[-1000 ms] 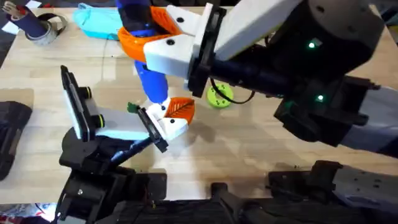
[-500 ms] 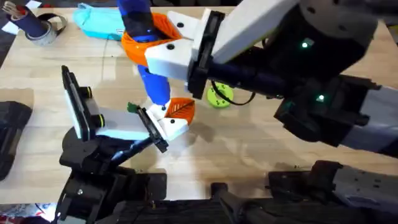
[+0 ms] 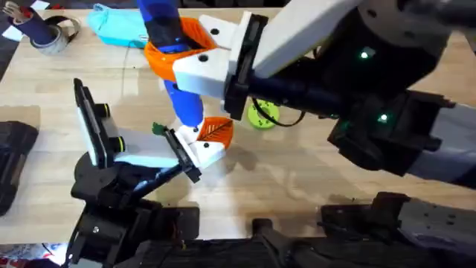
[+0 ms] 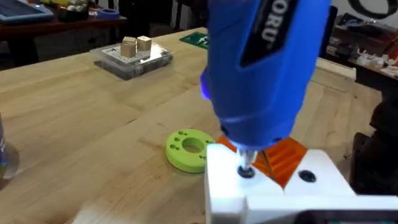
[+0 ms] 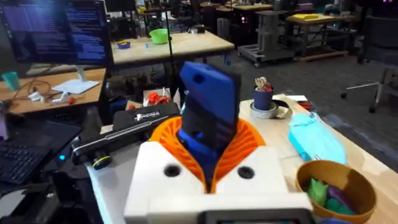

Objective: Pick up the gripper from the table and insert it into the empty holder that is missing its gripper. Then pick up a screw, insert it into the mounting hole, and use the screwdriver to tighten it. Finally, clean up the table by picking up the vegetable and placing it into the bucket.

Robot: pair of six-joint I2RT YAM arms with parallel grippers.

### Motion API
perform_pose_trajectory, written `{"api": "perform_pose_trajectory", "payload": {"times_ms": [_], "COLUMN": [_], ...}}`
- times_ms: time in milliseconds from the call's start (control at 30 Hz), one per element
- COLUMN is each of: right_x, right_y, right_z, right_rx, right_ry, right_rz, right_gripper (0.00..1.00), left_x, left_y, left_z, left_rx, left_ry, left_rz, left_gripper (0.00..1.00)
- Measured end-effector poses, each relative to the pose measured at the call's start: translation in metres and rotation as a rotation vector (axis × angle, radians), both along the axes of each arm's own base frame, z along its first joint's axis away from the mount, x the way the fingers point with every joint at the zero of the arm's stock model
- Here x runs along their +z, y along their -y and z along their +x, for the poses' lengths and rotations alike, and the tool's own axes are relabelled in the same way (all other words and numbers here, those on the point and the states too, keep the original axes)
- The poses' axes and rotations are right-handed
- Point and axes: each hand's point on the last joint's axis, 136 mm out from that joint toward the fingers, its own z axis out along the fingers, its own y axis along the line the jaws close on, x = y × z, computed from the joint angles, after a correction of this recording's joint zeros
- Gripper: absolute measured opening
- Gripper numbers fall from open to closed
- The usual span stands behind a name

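My right gripper [image 3: 169, 37] reaches across the table, shut on the thick blue handle of the screwdriver [image 3: 186, 104], which stands upright. In the right wrist view the handle [image 5: 208, 118] sits between the orange pads. The screwdriver tip rests on a screw [image 4: 247, 172] in one hole of the gripper [image 3: 204, 145], a white block with an orange ribbed finger [image 4: 283, 155]. That block sits in the black holder at the end of my left arm [image 3: 141, 149]. The bucket [image 5: 311, 171] shows a gold rim, and something green and purple that looks like the vegetable [image 5: 320, 190] lies inside.
A green holed disc [image 3: 262, 114] lies just right of the block. A teal cloth pouch [image 3: 119, 26] and a tape roll with a cup [image 3: 48, 33] are at the back left. A clear box with wooden blocks [image 4: 130, 56] sits farther off.
The right gripper and the screwdriver handle have shifted very slightly. The tip stays on the white block and the left arm has not moved.
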Motion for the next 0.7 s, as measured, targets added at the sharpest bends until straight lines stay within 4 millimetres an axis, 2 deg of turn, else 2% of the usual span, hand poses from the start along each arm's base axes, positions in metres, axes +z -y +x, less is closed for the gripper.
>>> {"api": "perform_pose_trajectory", "payload": {"times_ms": [100,267,467,600,700], "right_x": [0.007,0.034,0.032,0.023,0.005], "right_y": [-0.001,0.002,0.002,0.010,0.030], "right_z": [-0.006,-0.017,-0.017,0.002,0.039], "right_rx": [0.033,0.074,0.081,0.026,-0.082], "right_ry": [0.030,0.118,0.123,0.171,0.188], "right_rz": [0.022,0.114,0.103,0.047,-0.045], "right_gripper": [0.025,0.025,0.025,0.025,0.025], "left_x": [0.000,0.000,0.000,0.000,0.000], "left_y": [0.000,0.000,0.000,0.000,0.000], "left_z": [0.000,0.000,0.000,0.000,0.000], "left_rx": [0.001,0.001,0.001,0.001,0.001], "left_ry": [0.001,0.001,0.001,0.001,0.001], "left_rz": [0.000,0.000,0.000,0.000,0.000], "left_gripper": [0.020,0.020,0.020,0.020,0.020]}}
